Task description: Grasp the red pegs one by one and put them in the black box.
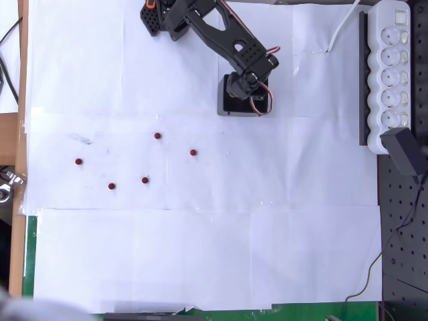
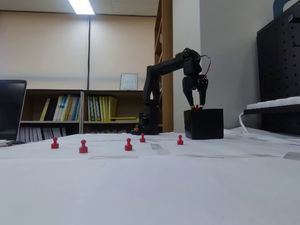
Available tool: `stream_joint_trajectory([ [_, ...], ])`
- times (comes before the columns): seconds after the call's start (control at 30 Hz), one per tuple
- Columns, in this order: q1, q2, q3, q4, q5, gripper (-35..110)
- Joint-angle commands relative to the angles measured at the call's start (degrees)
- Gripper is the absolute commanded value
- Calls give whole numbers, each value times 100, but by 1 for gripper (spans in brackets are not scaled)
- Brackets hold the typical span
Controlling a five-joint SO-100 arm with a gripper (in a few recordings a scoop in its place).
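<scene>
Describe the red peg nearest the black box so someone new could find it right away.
In the overhead view, start at the black box under the gripper near the top of the white paper. Drop down and slightly left to the red peg. It sits farthest right of the five loose pegs.

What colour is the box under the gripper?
Black; the box shows best in the fixed view, below the gripper.

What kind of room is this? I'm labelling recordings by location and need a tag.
Probably an office or lab. The fixed view shows low bookshelves of books along the wall, a ceiling light panel, and a black pegboard beside the paper-covered table.
</scene>
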Motion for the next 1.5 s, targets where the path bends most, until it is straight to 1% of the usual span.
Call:
stream_joint_trajectory([
  [0.0, -114, 0, 202, -9, -114, 5],
  [0.27, -70, -158, 237, 141, -123, 16],
  [0.43, 44, -589, 457, 334, -88, 17],
  [0.63, 352, -1714, 1046, 659, 88, 17],
  [0.77, 984, -2549, 861, 624, 650, 17],
  [0.87, 1881, -3182, -220, 0, 1459, 17],
  [1.0, 2944, -4052, -2804, -1644, 2839, 17],
  [1.07, 3296, -4263, -3806, -2338, 3296, 17],
  [1.17, 3560, -4333, -4685, -2997, 3621, 17],
  [1.27, 3621, -4245, -5221, -3472, 3700, 17],
  [1.37, 3691, -4122, -5801, -4386, 3744, 17],
  [1.47, 3718, -3990, -6205, -5001, 3797, 17],
])
